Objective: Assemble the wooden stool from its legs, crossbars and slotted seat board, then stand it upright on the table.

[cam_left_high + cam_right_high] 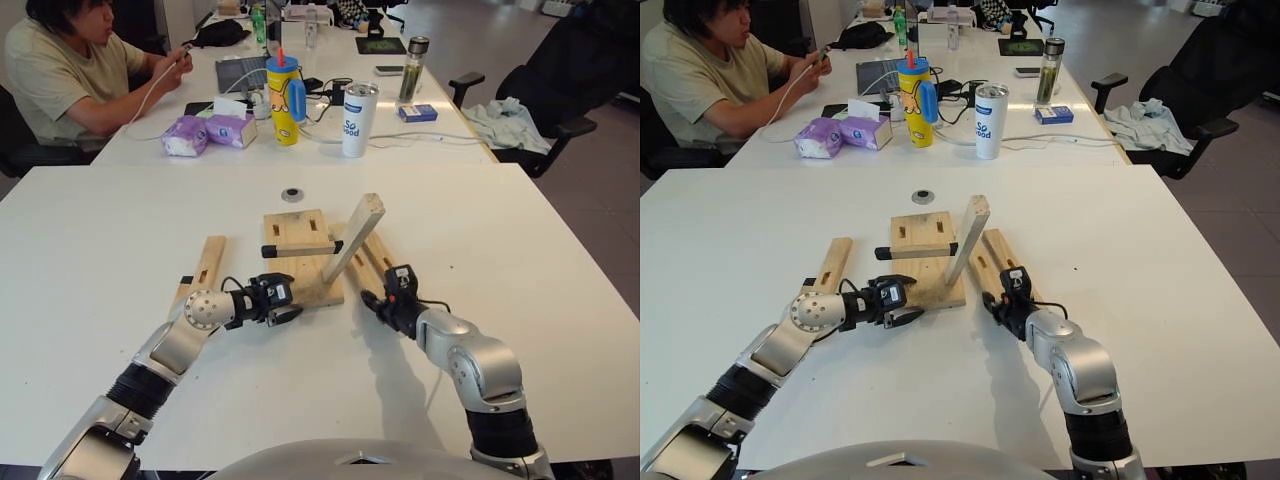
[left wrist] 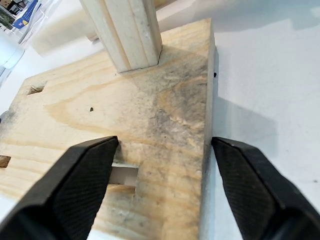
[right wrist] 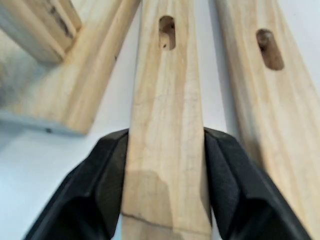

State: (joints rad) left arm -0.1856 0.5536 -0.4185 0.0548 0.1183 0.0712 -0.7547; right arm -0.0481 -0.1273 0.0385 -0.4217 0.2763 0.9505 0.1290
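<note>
Leg (image 3: 167,125) pinched in right fingers (image 3: 100,190); left fingers (image 2: 75,185) spread.

On the far desk (image 1: 445,140) I see a yellow bottle (image 1: 284,100), a white tumbler (image 1: 359,120), tissue packs (image 1: 186,136) and a dark flask (image 1: 413,68); a small disc (image 1: 291,194) lies nearer.

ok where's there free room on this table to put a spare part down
Bare table left of the lone leg, and right of the paired legs to the edge. Crowded mid-table: seat board, left end effector, right end effector clamped on one of those legs.
</note>
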